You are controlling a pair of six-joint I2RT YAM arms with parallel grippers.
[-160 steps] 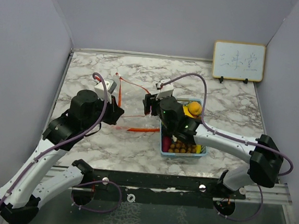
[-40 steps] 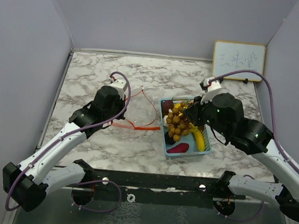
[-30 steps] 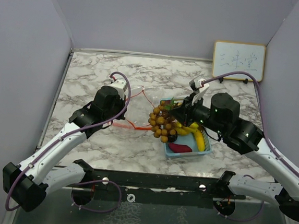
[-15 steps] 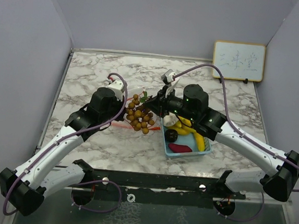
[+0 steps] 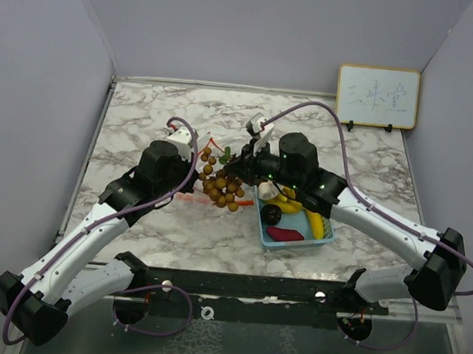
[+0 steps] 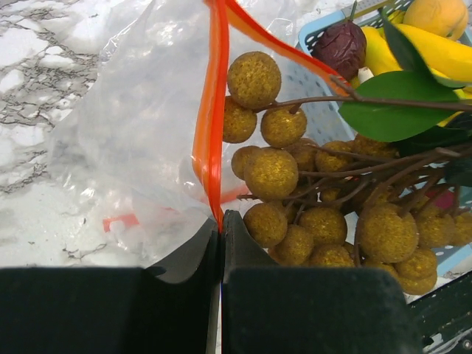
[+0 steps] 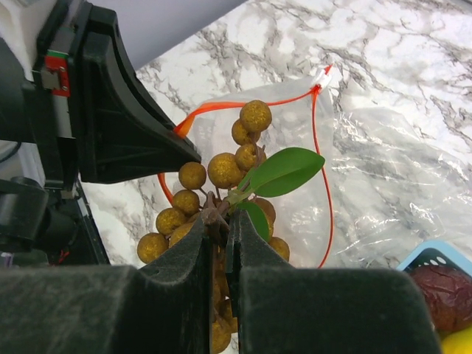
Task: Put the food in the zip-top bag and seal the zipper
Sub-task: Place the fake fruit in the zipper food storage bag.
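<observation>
My left jaws are pinched on the orange zipper strip (image 6: 212, 110) of the zip-top bag (image 6: 125, 147). My right jaws grip the berry cluster (image 7: 221, 173) by its stem at the bag's mouth, and the strip crosses its top berries. Just right of it, the blue basket (image 5: 295, 244) on the worktop (image 5: 143, 111) holds bananas (image 5: 315, 224), a magenta tuber (image 5: 283, 233) and a dark purple piece (image 5: 271, 214).

Tabletop (image 5: 363, 155): white marble pattern with grey veins; spans the whole enclosure floor.
Back wall (image 5: 258, 30): plain, matte, pale lavender-grey panel.
Side walls: 2 panels, left wall (image 5: 25, 125) and right wall (image 5: 463, 147), same colour as the back.
Whiteboard (image 5: 377, 96): small, light wood frame, upright on 2 black feet at the far right corner; faint writing, unreadable.
Near edge: black rail (image 5: 243, 287) across the front, silver aluminium profile (image 5: 436, 306) at its right end.
Below rail: grey speckled surface (image 5: 287, 351).
Light: even, diffuse, soft shadows.
</observation>
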